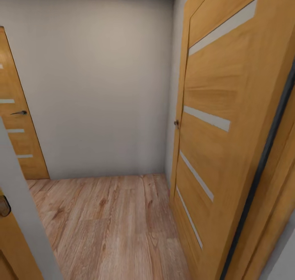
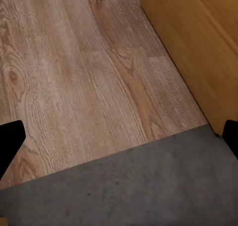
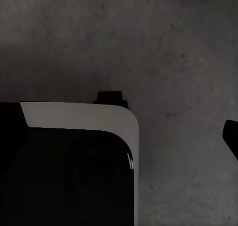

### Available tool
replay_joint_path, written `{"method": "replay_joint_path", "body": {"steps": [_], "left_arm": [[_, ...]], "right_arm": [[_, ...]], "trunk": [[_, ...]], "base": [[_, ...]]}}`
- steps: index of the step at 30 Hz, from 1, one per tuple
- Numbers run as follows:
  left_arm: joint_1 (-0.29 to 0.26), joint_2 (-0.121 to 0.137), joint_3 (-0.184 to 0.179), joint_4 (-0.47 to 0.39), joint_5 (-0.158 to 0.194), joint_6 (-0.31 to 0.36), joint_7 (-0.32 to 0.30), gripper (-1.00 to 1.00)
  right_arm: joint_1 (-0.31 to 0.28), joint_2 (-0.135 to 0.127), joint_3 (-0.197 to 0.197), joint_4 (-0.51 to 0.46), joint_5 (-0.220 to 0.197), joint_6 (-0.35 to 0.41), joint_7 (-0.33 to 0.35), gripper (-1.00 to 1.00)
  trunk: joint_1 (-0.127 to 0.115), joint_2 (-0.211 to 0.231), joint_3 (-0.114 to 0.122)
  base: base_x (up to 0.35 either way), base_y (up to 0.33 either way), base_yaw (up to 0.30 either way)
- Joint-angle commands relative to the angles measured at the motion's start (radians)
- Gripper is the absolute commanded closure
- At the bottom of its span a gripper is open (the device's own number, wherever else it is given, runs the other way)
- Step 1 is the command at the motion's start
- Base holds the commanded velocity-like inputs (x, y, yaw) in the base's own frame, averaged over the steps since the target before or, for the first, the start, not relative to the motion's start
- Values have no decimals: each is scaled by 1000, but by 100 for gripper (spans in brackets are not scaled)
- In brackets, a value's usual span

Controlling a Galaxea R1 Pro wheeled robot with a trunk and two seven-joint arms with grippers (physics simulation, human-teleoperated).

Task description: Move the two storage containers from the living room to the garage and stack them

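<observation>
The robot stood at a doorway. A pale wall [image 1: 94, 87] was ahead. A big wood door [image 1: 229, 120] stood open just beside the wall, and a second door [image 1: 16, 120] was on the wall's other side. Light plank floor [image 1: 110, 222] ran up to the wall. By the left wrist, planks met dark grey floor [image 2: 148, 186].

The left claw [image 2: 121, 141] was wide open and held nothing. For the right claw [image 3: 230, 137], I could not tell. The robot's base [image 3: 69, 161] sat on grey floor.

I saw no bins here, so I think carrying and stacking were still left.
</observation>
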Motion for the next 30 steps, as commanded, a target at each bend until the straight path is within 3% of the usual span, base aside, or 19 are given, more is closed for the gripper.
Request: {"method": "replay_joint_path", "body": {"steps": [1,10,30], "left_arm": [[-1,0,3,1,9,3,-10,-100],[-1,0,3,1,9,3,-10,-100],[0,0,3,1,9,3,-10,-100]], "right_arm": [[0,0,-1,0,0,0,3,-100],[0,0,-1,0,0,0,3,-100],[0,0,-1,0,0,0,3,-100]], "trunk": [[0,-1,-1],[0,-1,-1],[0,-1,-1]], "base": [[100,6,0],[183,2,0],[11,0,0]]}}
